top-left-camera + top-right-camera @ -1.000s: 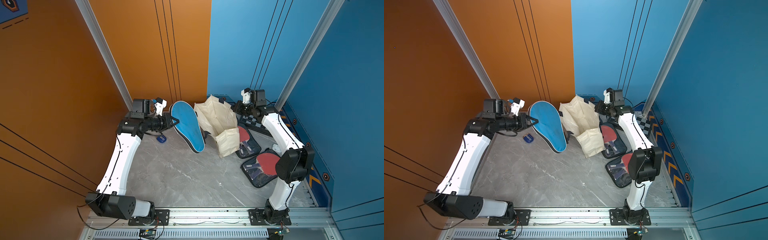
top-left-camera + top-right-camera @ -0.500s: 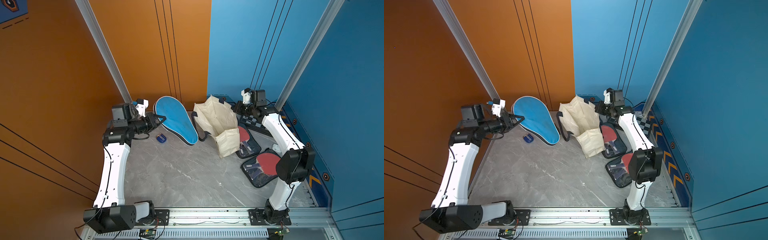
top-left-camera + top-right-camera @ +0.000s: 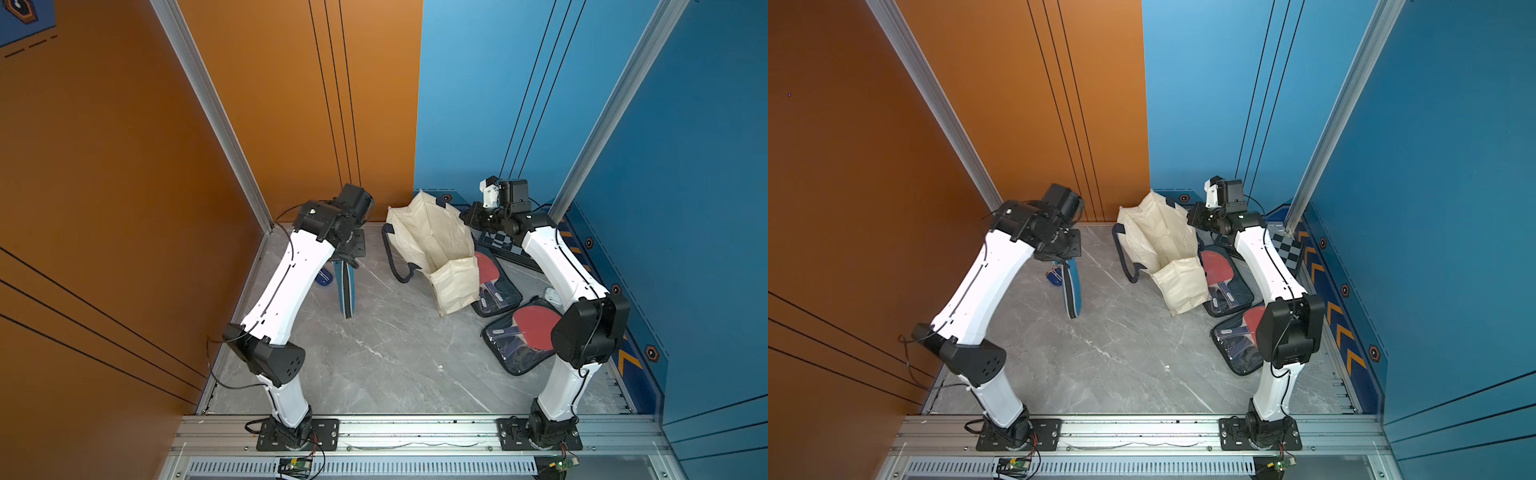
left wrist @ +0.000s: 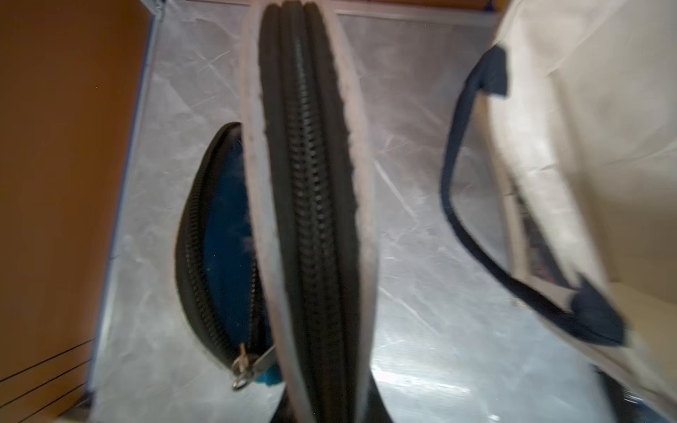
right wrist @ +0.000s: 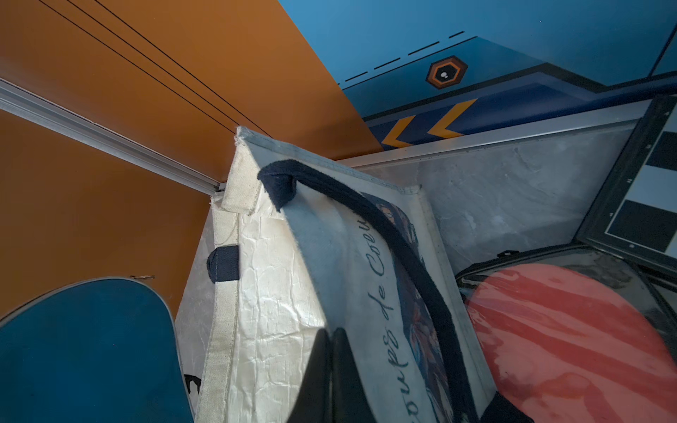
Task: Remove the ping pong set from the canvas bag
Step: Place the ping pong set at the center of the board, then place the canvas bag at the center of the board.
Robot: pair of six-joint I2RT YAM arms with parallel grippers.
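1. canvas bag (image 5: 278, 311): cream, crinkled lining showing, upright at centre. A navy strap (image 5: 403, 249) loops across its lettered side (script partly legible, "de Coeu"), and a printed patch sits partly behind the strap.
2. right gripper (image 5: 331, 370): two dark fingers pressed together on the bag's top edge.
3. blue case (image 5: 84, 351): grey-piped, just beside the bag, toward the orange wall.
4. clear-fronted pouch (image 5: 571, 329): red paddle face, against the bag's lettered side.
5. chequered board (image 5: 644, 205): just beside the pouch.
6. floor (image 5: 494, 205): grey, marbled.
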